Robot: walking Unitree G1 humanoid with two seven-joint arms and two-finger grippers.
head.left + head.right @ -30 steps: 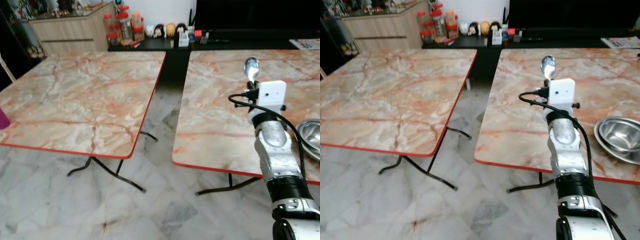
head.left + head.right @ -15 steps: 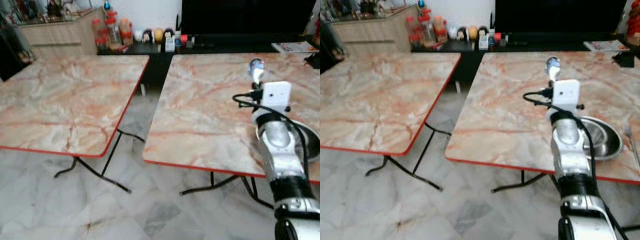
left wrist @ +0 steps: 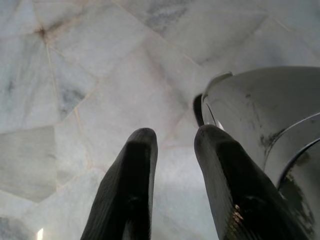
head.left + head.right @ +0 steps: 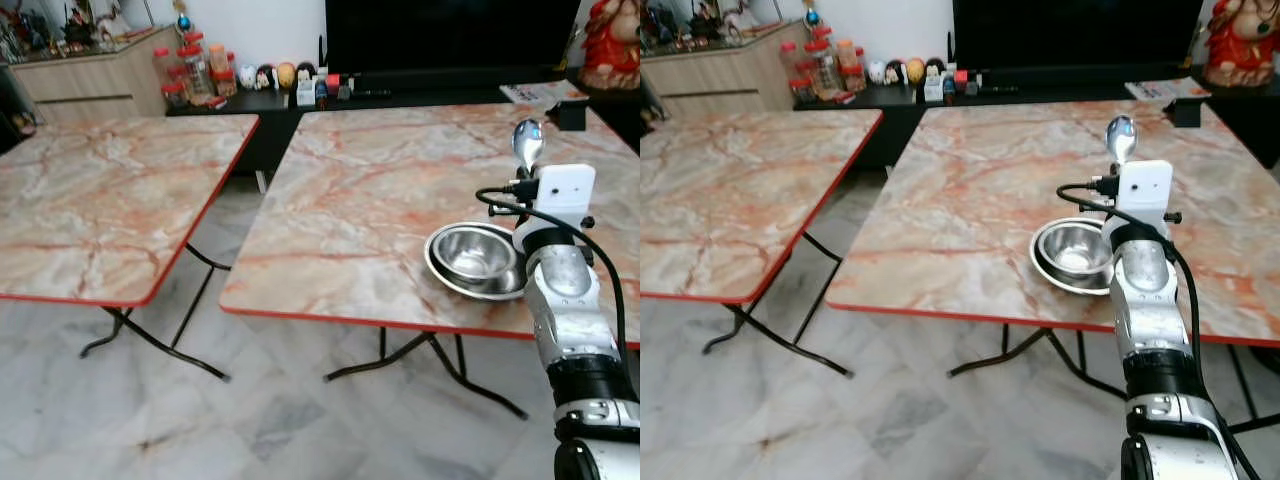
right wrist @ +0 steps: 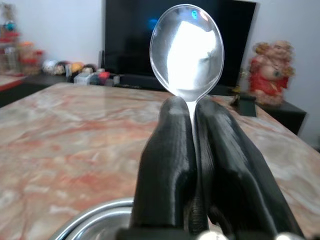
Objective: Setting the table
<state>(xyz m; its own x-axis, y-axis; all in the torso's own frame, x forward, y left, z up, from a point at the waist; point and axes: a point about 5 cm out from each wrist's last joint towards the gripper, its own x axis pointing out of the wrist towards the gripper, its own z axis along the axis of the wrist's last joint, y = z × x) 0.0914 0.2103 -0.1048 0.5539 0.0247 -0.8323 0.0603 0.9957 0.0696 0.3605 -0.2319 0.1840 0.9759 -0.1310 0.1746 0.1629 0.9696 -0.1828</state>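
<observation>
While my right gripper (image 5: 192, 107) is clamping the spoon (image 5: 187, 49) upright above the bowls (image 4: 475, 258), my left gripper (image 3: 172, 150) is hanging with fingers parted.

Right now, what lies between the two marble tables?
Nothing stands between the left table and the right table. In the left eye view, a bare strip of pale tiled floor runs there.

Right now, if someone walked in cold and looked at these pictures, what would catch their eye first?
Probably the shiny spoon, held upright in the right pincer above the near edge of the right-hand marble table. Next, the steel bowls stacked on that table just left of the arm. Behind it a big dark TV screen spans the back wall, and a second marble table stands to the left.
</observation>
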